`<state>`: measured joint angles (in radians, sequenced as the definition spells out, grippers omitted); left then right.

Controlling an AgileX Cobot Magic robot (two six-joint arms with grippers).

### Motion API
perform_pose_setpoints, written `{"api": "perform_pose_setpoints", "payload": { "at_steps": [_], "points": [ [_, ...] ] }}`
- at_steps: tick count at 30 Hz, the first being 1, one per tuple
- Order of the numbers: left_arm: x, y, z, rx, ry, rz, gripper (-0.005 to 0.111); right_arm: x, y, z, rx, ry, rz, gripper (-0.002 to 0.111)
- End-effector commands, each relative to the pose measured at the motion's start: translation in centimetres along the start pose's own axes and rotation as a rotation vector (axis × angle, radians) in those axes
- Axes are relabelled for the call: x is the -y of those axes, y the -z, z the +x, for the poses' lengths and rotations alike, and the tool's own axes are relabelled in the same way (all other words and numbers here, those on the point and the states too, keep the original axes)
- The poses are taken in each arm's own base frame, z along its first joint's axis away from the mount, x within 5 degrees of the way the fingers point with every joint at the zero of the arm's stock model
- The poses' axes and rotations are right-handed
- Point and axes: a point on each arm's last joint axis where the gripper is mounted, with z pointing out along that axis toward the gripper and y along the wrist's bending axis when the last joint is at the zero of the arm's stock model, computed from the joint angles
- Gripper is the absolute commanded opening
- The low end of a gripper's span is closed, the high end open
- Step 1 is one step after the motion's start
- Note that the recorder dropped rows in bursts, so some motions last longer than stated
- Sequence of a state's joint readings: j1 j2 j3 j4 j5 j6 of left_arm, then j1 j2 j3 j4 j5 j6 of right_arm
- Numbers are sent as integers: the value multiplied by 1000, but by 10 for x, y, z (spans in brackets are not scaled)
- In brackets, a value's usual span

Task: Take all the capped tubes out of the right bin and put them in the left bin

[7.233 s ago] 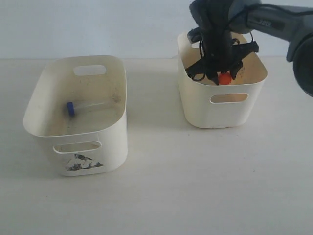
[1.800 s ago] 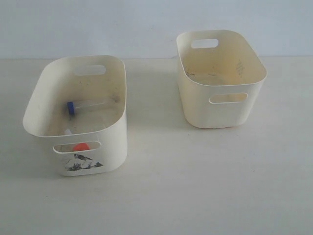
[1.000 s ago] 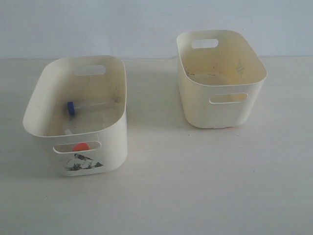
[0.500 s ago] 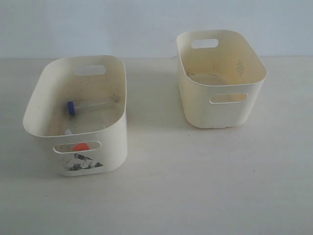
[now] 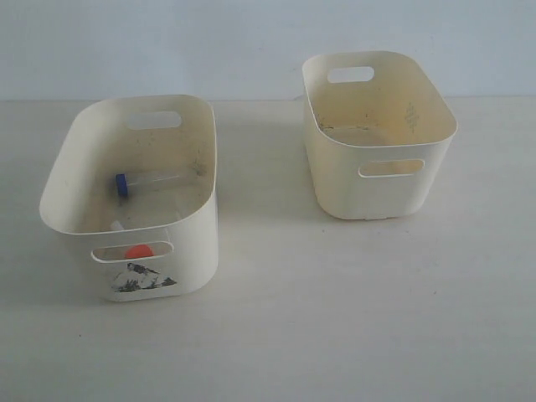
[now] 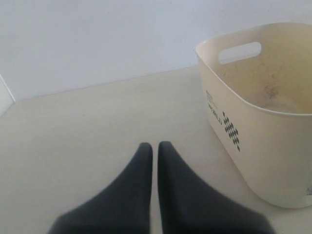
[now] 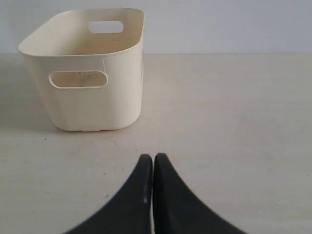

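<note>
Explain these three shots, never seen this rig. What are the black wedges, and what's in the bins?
A robot with two arms, each ending in a gripper. The wide picture comes from a camera off the arms; the other two from cameras on the wrists. The black wedges are the left gripper and right gripper, both shut and holding nothing. On the table stand two cream plastic bins. The left bin with the torn sticker holds a clear blue-capped tube and an orange-capped tube, its cap showing through the handle slot. The plain right bin shows no tube, though its near floor is hidden.
</note>
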<state>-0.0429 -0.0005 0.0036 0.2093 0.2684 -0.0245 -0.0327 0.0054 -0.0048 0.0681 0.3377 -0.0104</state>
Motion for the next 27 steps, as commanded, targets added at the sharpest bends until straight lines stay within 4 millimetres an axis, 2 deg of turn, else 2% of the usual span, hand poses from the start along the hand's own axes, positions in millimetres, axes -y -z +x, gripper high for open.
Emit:
{"api": "perform_pose_setpoints", "payload": {
  "at_steps": [1,27],
  "points": [
    [0,0,-2,11,17,2,4,1,0,2,-12,-18,9,0],
    [0,0,-2,11,17,2,4,1,0,2,-10,-28,8,0]
  ]
}}
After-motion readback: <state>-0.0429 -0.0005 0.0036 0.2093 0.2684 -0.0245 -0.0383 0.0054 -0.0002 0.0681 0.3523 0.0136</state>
